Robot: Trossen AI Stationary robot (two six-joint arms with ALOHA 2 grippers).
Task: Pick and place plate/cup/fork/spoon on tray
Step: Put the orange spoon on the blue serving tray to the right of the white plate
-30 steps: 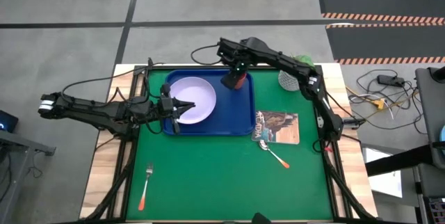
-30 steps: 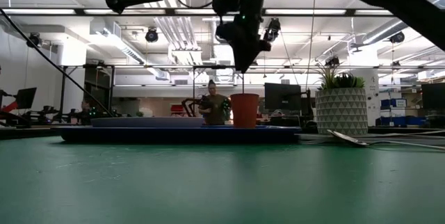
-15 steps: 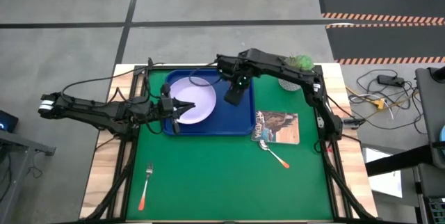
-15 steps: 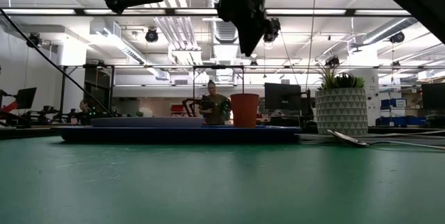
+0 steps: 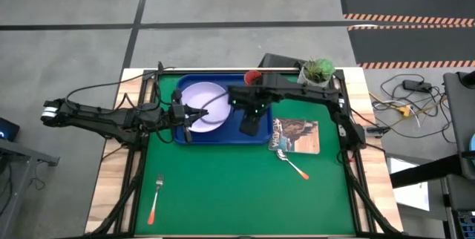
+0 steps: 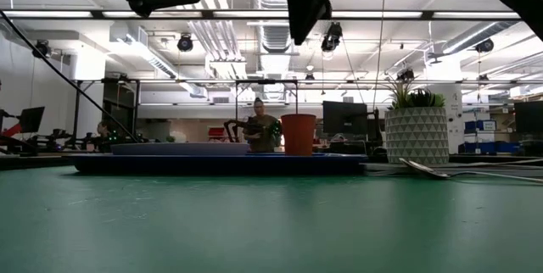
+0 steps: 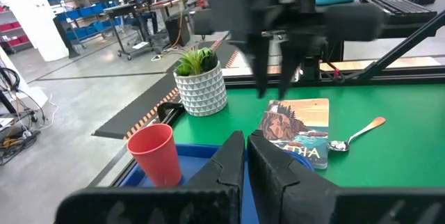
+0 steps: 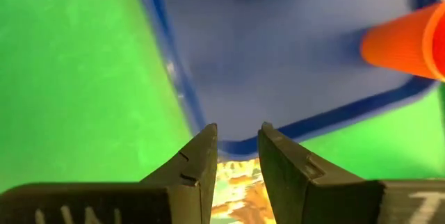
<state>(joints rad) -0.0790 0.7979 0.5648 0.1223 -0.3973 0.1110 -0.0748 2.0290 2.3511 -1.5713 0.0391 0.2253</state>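
Note:
The blue tray (image 5: 223, 141) lies on the green mat. The pale plate (image 5: 206, 98) lies flat in its left half. The orange-red cup (image 5: 253, 78) stands upright on its base in the tray's far right corner. My right gripper (image 5: 249, 125) hangs high over the tray's near right rim, a little open and empty, its fingertips (image 8: 238, 137) pointing down. My left gripper (image 5: 191, 115) is shut and empty above the plate's left edge. The fork (image 5: 155, 198) lies on the mat near the front left. The spoon (image 5: 292, 164) lies right of centre.
A printed booklet (image 5: 297, 135) lies on the mat beside the tray's right rim, just far of the spoon. A white pot with a green plant (image 5: 315, 72) stands at the far right. A person stands in the room behind the table (image 6: 259, 129).
My right gripper has risen from just above the cup and gone toward the table's near edge, across the tray's right part to its near right rim. The cup has stayed upright in the tray's far right corner.

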